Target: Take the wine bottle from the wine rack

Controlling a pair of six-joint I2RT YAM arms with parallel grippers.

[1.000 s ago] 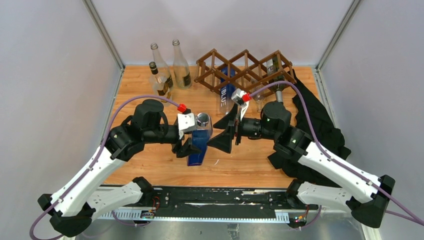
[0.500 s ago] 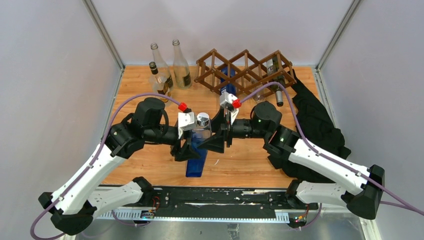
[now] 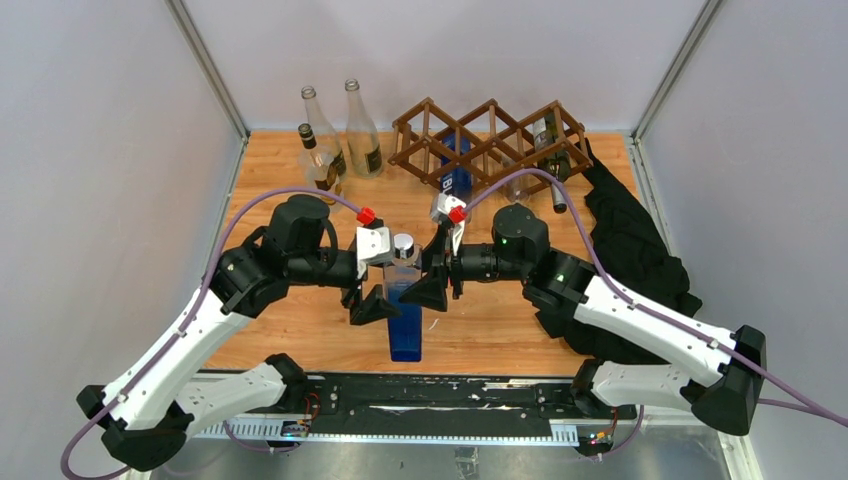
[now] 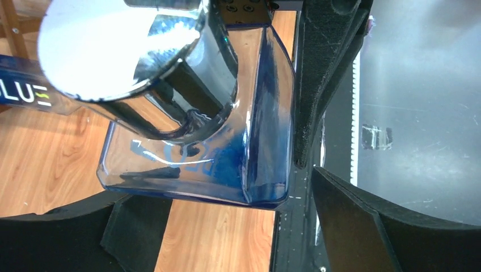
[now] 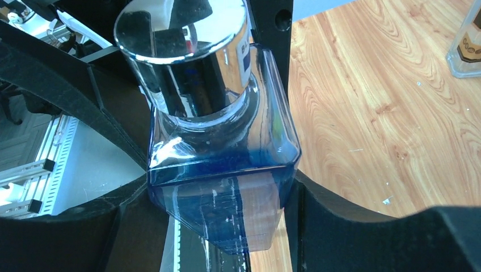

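Step in hand: the blue square bottle is being held upright between both arms near the table's front edge, well apart from the wine rack; a handover or set-down looks underway.
Left gripper: its fingers are flanking the bottle's shoulder in the left wrist view; whether they are pressing or slack, I cannot tell.
Right gripper: it is bracketing the bottle body on both sides, seemingly gripping, but contact is not certain.
Doing it well: one claw should be keeping firm hold until the base is sitting flat on the wooden table.
Bottle axis: the long axis is running near vertical, silver cap pointing up.
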